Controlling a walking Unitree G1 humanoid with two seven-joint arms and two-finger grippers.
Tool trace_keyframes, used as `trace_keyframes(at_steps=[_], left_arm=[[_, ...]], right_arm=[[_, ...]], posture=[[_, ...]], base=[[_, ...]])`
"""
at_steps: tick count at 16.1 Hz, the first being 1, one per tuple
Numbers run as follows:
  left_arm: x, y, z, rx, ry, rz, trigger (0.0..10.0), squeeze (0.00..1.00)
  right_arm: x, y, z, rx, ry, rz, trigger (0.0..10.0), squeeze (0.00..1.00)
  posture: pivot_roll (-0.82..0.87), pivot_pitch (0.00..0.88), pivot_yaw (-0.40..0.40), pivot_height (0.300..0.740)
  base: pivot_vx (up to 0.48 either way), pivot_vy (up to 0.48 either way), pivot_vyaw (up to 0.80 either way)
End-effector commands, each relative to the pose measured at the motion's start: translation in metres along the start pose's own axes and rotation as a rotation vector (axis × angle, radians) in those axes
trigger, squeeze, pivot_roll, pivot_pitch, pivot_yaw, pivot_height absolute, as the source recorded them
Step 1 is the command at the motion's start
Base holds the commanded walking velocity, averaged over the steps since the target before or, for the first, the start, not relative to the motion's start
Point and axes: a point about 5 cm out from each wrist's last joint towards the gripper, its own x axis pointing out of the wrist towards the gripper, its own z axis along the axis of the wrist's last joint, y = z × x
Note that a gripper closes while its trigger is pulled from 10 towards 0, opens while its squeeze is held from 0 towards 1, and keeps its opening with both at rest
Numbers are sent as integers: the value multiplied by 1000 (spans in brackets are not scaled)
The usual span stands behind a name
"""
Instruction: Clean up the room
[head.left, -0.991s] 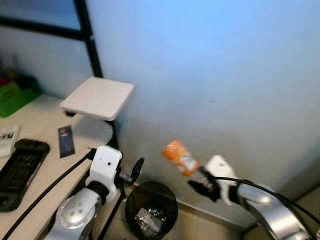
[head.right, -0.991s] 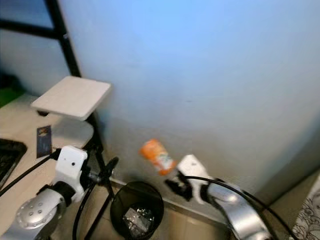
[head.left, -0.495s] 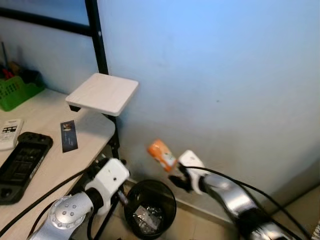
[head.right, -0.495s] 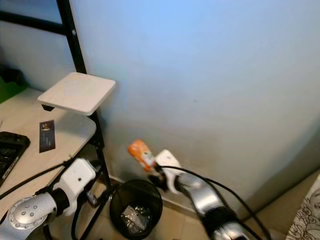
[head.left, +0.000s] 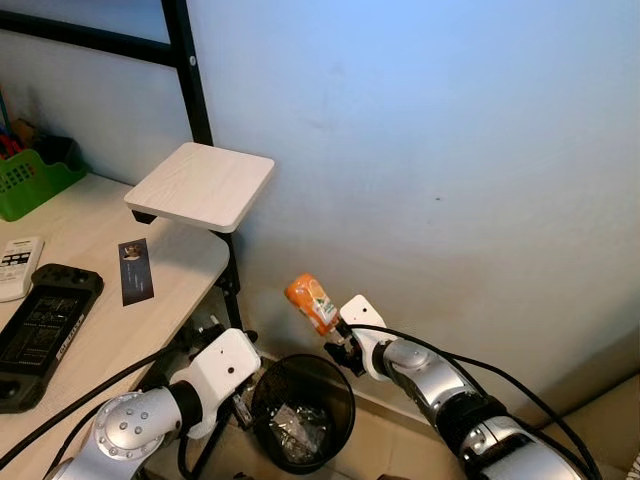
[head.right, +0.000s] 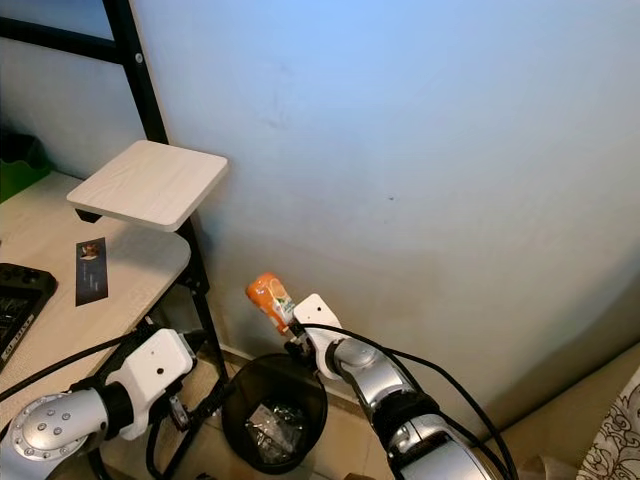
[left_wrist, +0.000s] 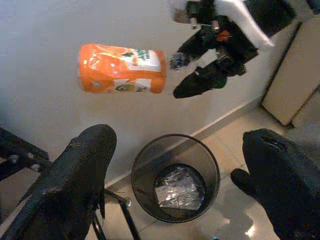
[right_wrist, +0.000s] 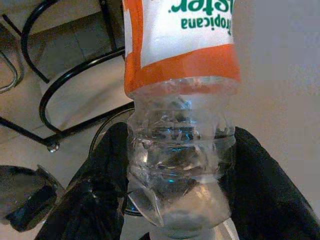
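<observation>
The pale wooden counter (head.left: 90, 300) stands against the light blue wall (head.left: 450, 130), with a square white raised shelf (head.left: 200, 185) above its far right corner. On the tiled floor beside the counter's right edge stands a round black wire-mesh waste bin (head.left: 303, 410) containing crumpled silver foil (left_wrist: 181, 188). The right claw (head.left: 338, 336), closed on the clear end of the orange-labelled plastic bottle (head.left: 312, 303), holds it above the bin. The left claw (left_wrist: 175, 170), fingers spread wide apart and holding nothing, faces the bin.
</observation>
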Motion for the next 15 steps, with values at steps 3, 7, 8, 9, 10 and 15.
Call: trace_keyframes(at_steps=[3,7,8,9,10,15], left_arm=[[0,-2,-2,16,8,-24,10000,0],[0,-3,-1,17,9,-26,10000,0],[0,-3,-2,16,9,-26,10000,0],[0,-3,-2,16,10,-28,10000,0],[1,-2,-2,16,10,-28,10000,0],[1,-1,0,5,0,-17,10000,0]], right_arm=[[1,-2,2,29,-10,14,10000,1000],[2,8,-2,76,-7,110,10000,1000],[2,10,-4,78,-2,132,10000,1000],[2,15,-8,89,10,175,10000,1000],[2,18,-10,93,16,192,10000,1000],[-1,19,-20,140,26,236,10000,1000]], posture=[[20,49,-23,740],[20,50,-22,740],[19,49,-22,740],[20,49,-23,740],[20,49,-23,740],[23,38,-19,740]], base=[[0,0,0],[0,0,0],[0,0,0],[0,0,0],[0,0,0],[0,0,0]])
